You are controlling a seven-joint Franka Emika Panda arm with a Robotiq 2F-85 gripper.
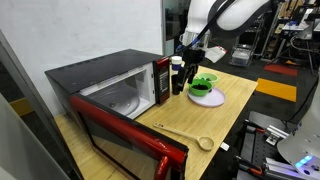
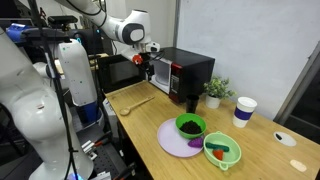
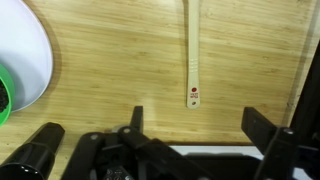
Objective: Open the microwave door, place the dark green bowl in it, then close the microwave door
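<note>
1. Microwave is set at one end of the wooden table; its red front and control strip are turned toward the rest of the table; the cavity is exposed.
2. The microwave door is seen swung wide open in both exterior views; its red frame stands well out from the cavity.
3. The gripper is held above the table, near the control-strip corner of the microwave; in the wrist view the gripper is shown with its jaws spread apart and nothing between them; bare table and a spoon handle are seen beyond.
4. A lavender plate is laid flat on the table, apart from the microwave; its pale rim is caught at the side edge of the wrist view.
5. The dark green bowl is set upright on that plate, outside the microwave; it is placed lower than the gripper and off to one side, apart from it and untouched.
6. A lime-green bowl is placed at the plate's edge; whether the two touch cannot be told.
7. A black cylinder is stood upright just beside the control strip, below the gripper.
8. A wooden spoon is laid flat on the table near the open door.
</note>
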